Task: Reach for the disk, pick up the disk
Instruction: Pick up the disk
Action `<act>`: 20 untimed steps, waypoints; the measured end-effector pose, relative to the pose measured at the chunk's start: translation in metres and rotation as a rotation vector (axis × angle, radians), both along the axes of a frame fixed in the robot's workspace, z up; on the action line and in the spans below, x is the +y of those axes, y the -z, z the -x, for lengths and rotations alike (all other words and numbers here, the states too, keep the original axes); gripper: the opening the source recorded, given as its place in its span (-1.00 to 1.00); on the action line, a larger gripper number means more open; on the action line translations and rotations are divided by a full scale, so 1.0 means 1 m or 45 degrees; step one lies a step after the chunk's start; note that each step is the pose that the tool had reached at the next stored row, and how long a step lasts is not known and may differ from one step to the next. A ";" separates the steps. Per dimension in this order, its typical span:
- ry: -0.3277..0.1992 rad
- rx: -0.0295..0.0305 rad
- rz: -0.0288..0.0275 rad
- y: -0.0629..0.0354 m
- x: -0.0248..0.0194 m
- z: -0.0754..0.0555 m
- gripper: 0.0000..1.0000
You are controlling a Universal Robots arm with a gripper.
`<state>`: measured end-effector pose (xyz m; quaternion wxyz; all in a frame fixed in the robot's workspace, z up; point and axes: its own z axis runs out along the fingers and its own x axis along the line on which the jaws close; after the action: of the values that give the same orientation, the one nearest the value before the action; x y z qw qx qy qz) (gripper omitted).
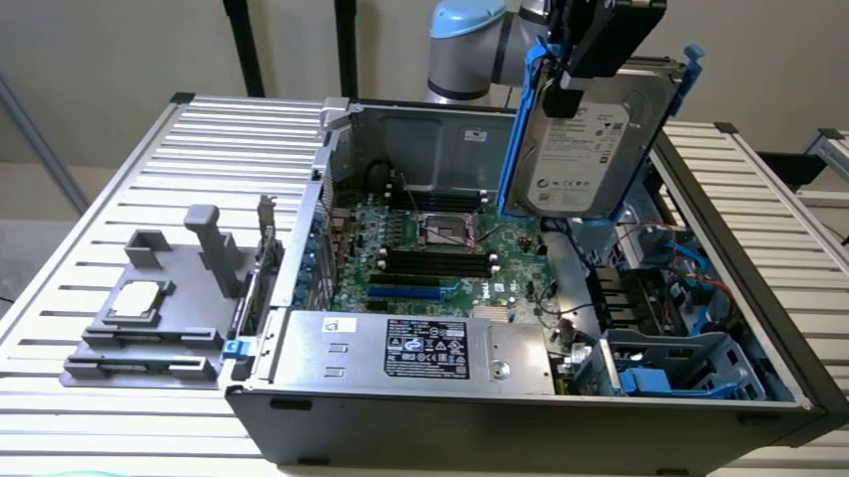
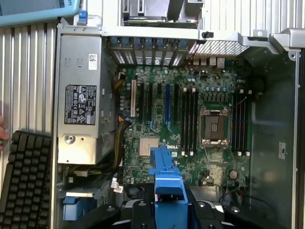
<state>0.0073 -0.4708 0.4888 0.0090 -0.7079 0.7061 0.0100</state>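
Nearest in the exterior view, the open computer case (image 1: 398, 422) lies on its side on the slatted metal surface (image 1: 99, 417). At its near edge sits the silver power supply (image 1: 412, 348) with its black label, and in the near right corner a blue drive cage (image 1: 677, 368) holds one blue plastic caddy (image 1: 663, 383) with no drive in it. To the left of the case, a grey fixture (image 1: 146, 318) carries a small square silver chip (image 1: 137, 300) in a shallow pocket.

Further in, the green motherboard (image 1: 438, 253) covers the floor of the case, with its memory slots and the bare processor socket (image 1: 444, 232) in plain sight.

Above the far right part of the case hangs the disk (image 1: 584, 144), upright, well clear of the board, its white label facing the camera and blue rails (image 1: 690, 89) down both sides. The gripper (image 1: 594, 55) holds it from the top: the jaws are closed on the disk at a middling width. In the wrist view a blue rail (image 2: 167, 183) of it juts out between the jaws over the board.

The risks, as I judge them: the grip sits at one end only, so the hanging drive could swing or slip, and a drop would land on the socket and memory. A careless sideways move could also knock the drive against the far case wall (image 1: 438, 134) or catch the cables (image 1: 690, 273) on the right.
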 end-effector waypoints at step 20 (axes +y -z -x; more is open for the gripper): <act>0.000 0.0003 -0.0025 -0.0119 -0.0543 -0.034 -0.35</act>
<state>0.0416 -0.5251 0.5007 0.0096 -0.7079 0.7061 0.0108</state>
